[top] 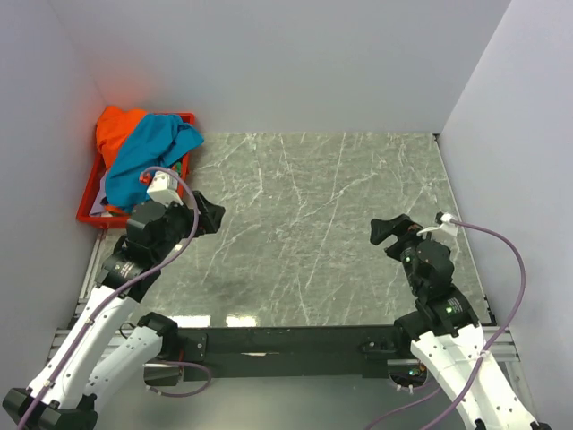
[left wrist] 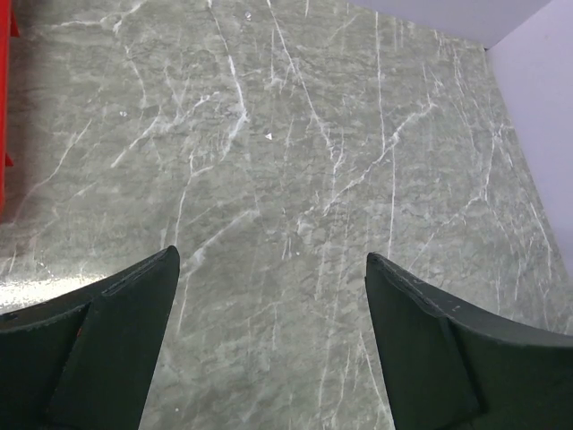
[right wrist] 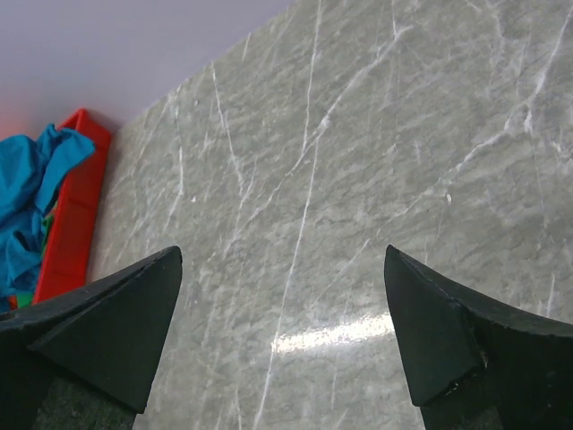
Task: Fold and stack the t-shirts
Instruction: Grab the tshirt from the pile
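Teal t-shirt (top: 154, 150) over orange t-shirt (top: 116, 125), heaped unfolded in red tray (top: 87, 213) at the bench (top: 313, 206) far-left corner. Left gripper (top: 211, 215) beside tray, jaws wide, holding nothing, likely placed for first pick. Right gripper (top: 383, 231) likewise spread, unladen.

No legible text, label, brand, number or sign on any surface in view

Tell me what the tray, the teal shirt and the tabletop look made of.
Red tray: likely rigid plastic, straight glossy rim.
Teal shirt: soft matte cloth, crumpled folds.
Tabletop: marble look, white veins, shiny glare; possibly printed laminate.
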You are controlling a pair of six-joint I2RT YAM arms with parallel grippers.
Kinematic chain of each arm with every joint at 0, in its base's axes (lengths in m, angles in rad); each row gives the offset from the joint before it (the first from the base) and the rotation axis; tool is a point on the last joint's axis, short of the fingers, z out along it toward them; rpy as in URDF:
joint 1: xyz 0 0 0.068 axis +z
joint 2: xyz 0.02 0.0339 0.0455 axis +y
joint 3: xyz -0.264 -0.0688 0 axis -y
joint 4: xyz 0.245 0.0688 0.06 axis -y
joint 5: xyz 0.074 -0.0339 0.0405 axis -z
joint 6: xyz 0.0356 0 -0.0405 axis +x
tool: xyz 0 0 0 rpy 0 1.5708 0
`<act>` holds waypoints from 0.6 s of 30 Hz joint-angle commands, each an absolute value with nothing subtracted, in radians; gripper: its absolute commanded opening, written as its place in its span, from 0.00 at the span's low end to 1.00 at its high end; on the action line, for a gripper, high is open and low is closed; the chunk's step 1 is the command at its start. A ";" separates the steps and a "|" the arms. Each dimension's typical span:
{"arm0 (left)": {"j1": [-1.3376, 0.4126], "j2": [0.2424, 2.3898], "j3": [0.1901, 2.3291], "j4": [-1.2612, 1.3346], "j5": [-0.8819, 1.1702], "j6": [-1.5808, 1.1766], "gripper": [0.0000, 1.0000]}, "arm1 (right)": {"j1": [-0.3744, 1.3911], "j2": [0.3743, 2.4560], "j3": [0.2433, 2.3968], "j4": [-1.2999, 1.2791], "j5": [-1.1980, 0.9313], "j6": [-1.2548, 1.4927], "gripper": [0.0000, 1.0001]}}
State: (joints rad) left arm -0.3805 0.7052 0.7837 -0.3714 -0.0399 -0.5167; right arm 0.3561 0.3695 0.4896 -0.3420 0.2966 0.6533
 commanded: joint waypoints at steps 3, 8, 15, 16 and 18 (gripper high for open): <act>-0.377 0.712 0.816 -0.339 -0.034 -0.522 0.91 | 0.354 0.353 0.454 -0.273 0.241 0.606 1.00; -0.379 0.759 0.857 -0.374 -0.127 -0.546 0.99 | 0.354 0.380 0.431 -0.239 0.160 0.562 0.99; -0.376 0.928 1.043 -0.471 -0.386 -0.548 0.99 | 0.354 0.482 0.465 -0.253 0.100 0.546 0.97; -0.364 0.984 1.070 -0.509 -0.432 -0.549 0.99 | 0.354 0.489 0.466 -0.250 0.092 0.545 0.96; -0.332 1.044 1.155 -0.544 -0.511 -0.558 1.00 | 0.354 0.508 0.466 -0.245 0.084 0.543 0.96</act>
